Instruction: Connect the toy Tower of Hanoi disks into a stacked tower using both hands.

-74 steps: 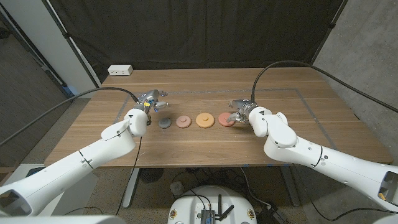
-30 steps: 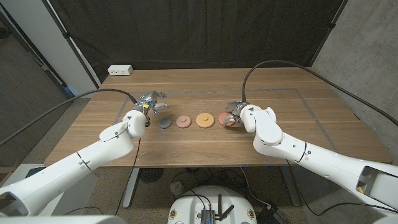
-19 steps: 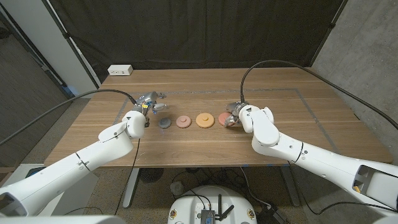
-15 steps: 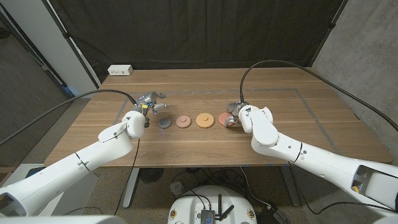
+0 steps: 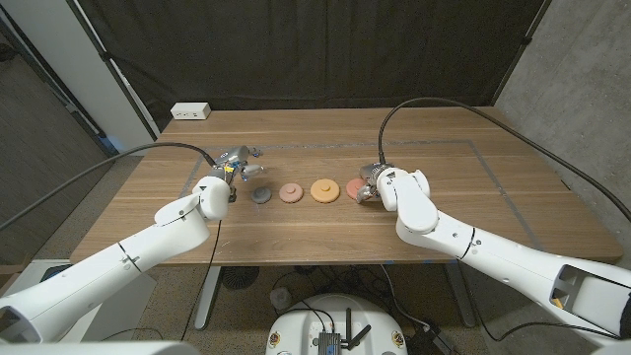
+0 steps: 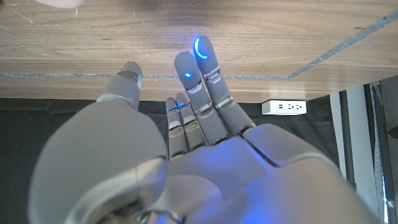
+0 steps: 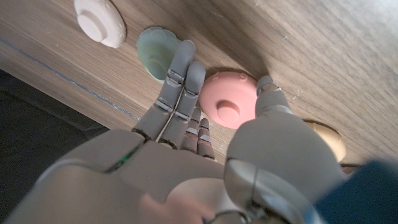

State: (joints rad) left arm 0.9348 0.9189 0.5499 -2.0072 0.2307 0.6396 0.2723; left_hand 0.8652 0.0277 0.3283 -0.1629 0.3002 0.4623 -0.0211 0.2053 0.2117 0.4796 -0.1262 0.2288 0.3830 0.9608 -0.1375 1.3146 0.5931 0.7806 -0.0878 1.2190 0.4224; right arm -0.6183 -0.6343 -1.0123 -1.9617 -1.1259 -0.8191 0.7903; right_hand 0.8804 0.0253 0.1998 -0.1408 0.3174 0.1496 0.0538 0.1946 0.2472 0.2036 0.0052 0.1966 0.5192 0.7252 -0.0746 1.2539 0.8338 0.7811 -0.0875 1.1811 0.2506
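Fingers (image 7: pixel 184 73) and thumb of the right hand (image 7: pixel 205 134) bracket the pink disk (image 7: pixel 231 99) on the wooden table (image 5: pixel 434 212) without visibly gripping it, beside the orange disk (image 5: pixel 322 189), smaller pink disk (image 5: pixel 290 192) and grey disk (image 5: pixel 260 195), while the left hand (image 6: pixel 186 134) hovers with fingers extended, holding nothing.

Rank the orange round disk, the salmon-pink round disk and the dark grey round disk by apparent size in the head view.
1. Orange round disk
2. Salmon-pink round disk
3. Dark grey round disk
All three lie in one row at a similar distance from the camera, so the order looks fair, though the differences are small.
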